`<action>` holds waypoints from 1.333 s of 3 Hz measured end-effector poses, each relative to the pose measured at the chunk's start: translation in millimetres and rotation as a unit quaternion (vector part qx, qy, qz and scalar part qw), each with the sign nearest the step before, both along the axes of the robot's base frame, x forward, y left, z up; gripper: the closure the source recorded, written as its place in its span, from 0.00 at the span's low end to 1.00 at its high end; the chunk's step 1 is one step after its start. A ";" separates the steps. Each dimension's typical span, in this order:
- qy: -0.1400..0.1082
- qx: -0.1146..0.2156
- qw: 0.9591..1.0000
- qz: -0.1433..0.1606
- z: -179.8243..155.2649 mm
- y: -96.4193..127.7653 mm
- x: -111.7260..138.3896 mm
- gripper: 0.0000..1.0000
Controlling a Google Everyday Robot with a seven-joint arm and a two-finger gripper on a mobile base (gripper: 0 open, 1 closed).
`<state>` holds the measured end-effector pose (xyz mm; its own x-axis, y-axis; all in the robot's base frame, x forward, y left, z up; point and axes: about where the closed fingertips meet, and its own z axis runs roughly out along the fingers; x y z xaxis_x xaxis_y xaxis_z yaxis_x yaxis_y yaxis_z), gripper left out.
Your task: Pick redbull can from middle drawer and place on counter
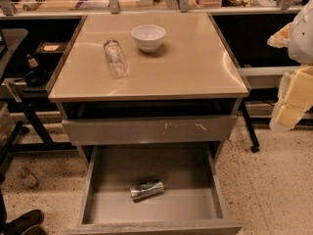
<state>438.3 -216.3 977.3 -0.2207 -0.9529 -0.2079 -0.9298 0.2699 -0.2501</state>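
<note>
Gripper (292,99) at right edge of frame, mid-height: pale yellow blocky parts under a white arm housing, partly cut off by the frame. Jaws: wide apart. The gripper hangs off to the side of the counter, well apart from the open drawer, and it has not got the can.

Redbull can (146,189) lies on its side on the floor of the open drawer (89,190), lower centre of frame. It is nearer the front wall than the back, with its long axis roughly left to right at a slight tilt. Slim, silvery, dark label patches. Smooth round metal, likely to roll if nudged. Drawer pulled out: grey sheet metal, flat plain floor, low walls.

Above it, a closed drawer front (146,129), grey, white scratch marks right of centre. Counter (195,67) above that: square, glossy beige-tan, thin darker edge, glare on the surface. On it a clear bottle (116,58) lying on its side, left of centre, and a white bowl (148,36) upright near it, toward the back.

Step, as I judge it: approach, grasp not yet begun. Next move calls for bringing the gripper left and down into the drawer, coming at the can from above and closing across its narrow width rather than along its length. The low walls and the drawer front above limit the angle.
</note>
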 end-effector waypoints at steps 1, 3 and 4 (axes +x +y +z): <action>0.000 0.000 1.000 0.000 0.0 0.0 0.0 0.00; 0.044 0.032 0.999 -0.002 -76.8 39.5 -13.9 0.00; 0.062 0.054 0.997 -0.009 -122.8 66.3 -14.3 0.00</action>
<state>424.0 -150.0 854.5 -0.2679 -0.9221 -0.2791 -0.9465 0.3060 -0.1027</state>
